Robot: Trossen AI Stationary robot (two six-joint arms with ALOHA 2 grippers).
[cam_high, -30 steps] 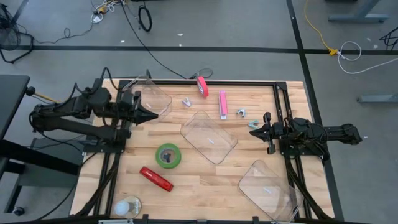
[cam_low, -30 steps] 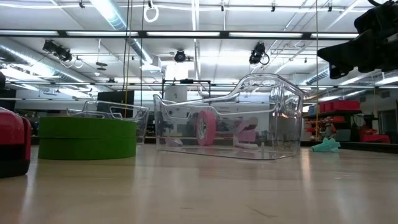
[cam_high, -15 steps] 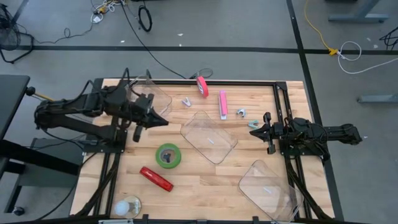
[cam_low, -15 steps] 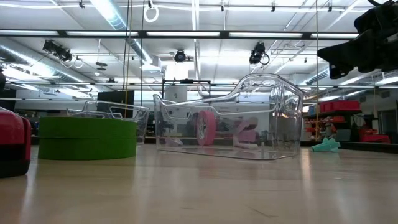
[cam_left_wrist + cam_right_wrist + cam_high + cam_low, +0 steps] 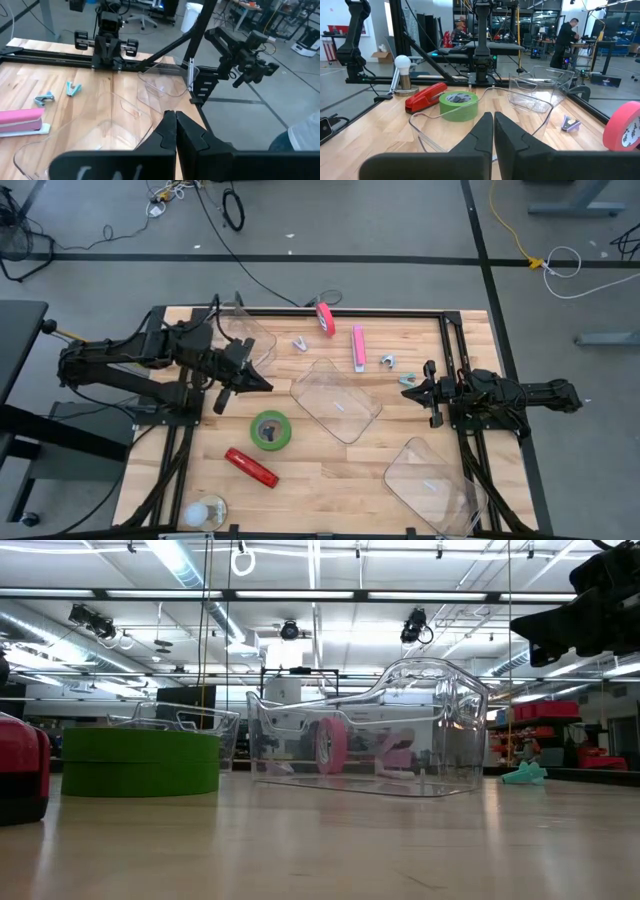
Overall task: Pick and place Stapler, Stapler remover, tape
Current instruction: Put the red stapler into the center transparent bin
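Wooden tabletop (image 5: 330, 470) fills your workspace, ringed by grey floor and loose cables. You have three clear plastic trays on it: one at the far left corner (image 5: 245, 330), one in the middle (image 5: 336, 400), one at the near right corner (image 5: 430, 480). Your left pincer (image 5: 262, 383) hangs over the tabletop between the far left tray and the middle tray, fingers pressed together, holding nothing. Your right pincer (image 5: 408, 393) waits at the right edge, also closed and empty. Your green tape roll (image 5: 270, 429) lies flat just beside the middle tray, below the left pincer. Your red stapler (image 5: 250, 466) lies near the green tape roll, toward the front edge. A pink stapler (image 5: 358, 346) and a pink tape roll (image 5: 326, 317) sit near the far edge. Two small staple removers (image 5: 388, 361) (image 5: 301, 343) flank the pink stapler.
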